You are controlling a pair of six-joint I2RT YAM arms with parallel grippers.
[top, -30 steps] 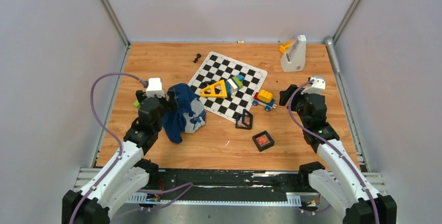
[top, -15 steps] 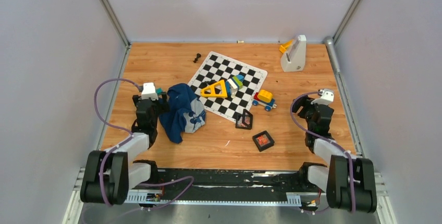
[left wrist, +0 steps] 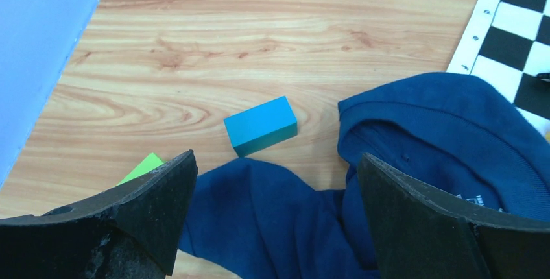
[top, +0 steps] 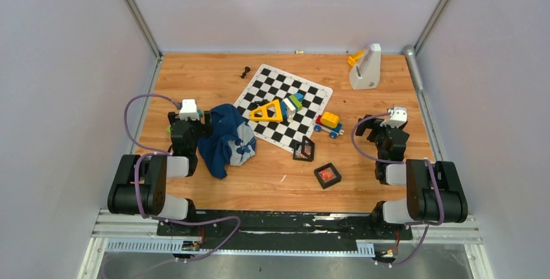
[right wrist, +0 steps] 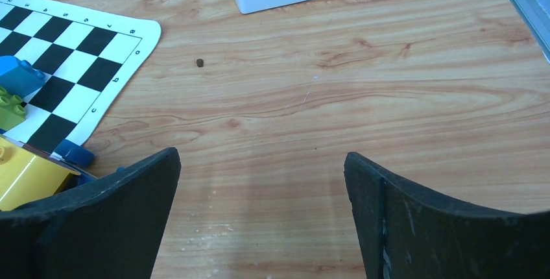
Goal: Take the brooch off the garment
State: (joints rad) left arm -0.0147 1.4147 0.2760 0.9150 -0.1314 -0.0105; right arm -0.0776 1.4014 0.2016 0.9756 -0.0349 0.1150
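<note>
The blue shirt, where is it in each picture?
Top external: navy shirt, crumpled left of centre, beside the checkered mat.
Left wrist: shirt fills the bottom right; mat at the right edge.
Right wrist: not in it; mat at the left edge.
Shared landmark: the checkered mat.

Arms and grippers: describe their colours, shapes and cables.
Both arms mix black joints with white links. The left arm and right arm each carry a looping purple cable and a small white camera block at the wrist. The left gripper and right gripper have broad, matte black, curved fingers.
</note>
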